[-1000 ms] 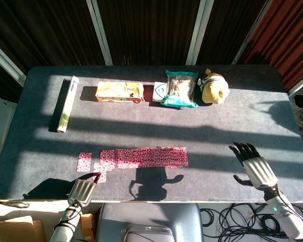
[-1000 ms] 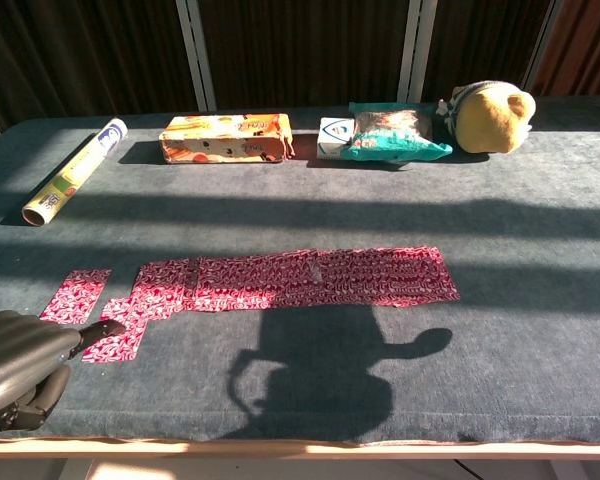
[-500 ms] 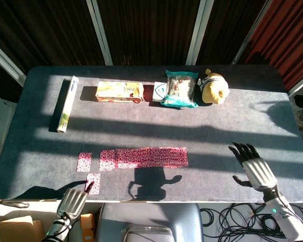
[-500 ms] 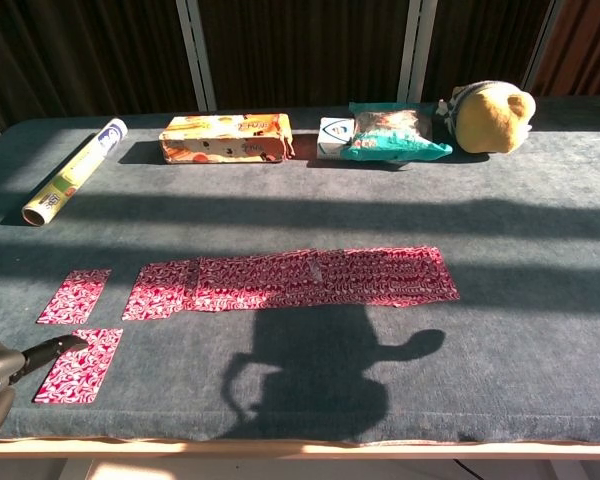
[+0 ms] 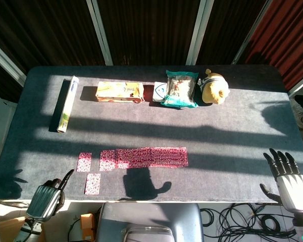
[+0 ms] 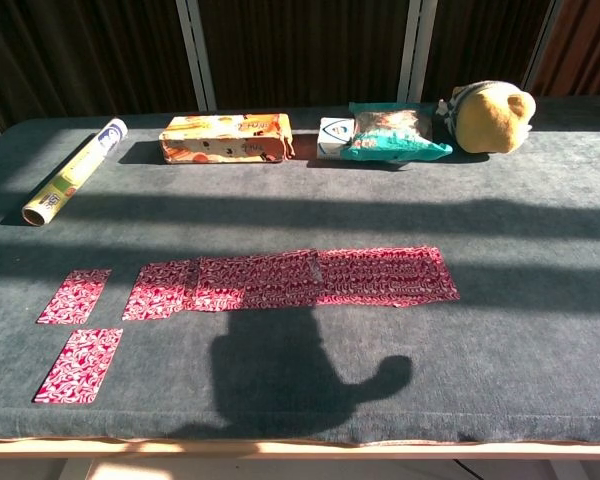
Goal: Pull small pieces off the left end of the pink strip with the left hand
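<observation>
The pink strip point(image 5: 143, 158) lies flat along the near half of the dark bench point(image 5: 232, 126), its left end squared off. Two detached pieces rest to its left: one piece point(image 5: 84, 162) just beyond the strip's left end with a narrow gap between, and a second piece point(image 5: 92, 183) nearer the front edge, apart from both. A second ago that second piece lay against the strip's lower left corner under the left fingertips; half a second ago it was already at its present spot, fingertip still on it. The left hand point(image 5: 44, 197) has since drawn back off the bench edge and holds nothing, fingers loosely extended, one pointing up toward the bench. It no longer shows in the chest view. The right hand point(image 5: 288, 176) has also retreated toward the front right corner, fingers spread, empty. Along the far side stand a roll point(image 5: 67, 104), a carton point(image 5: 119, 92), a snack bag point(image 5: 180, 88) and a yellow plush toy point(image 5: 214, 88), unmoved.
</observation>
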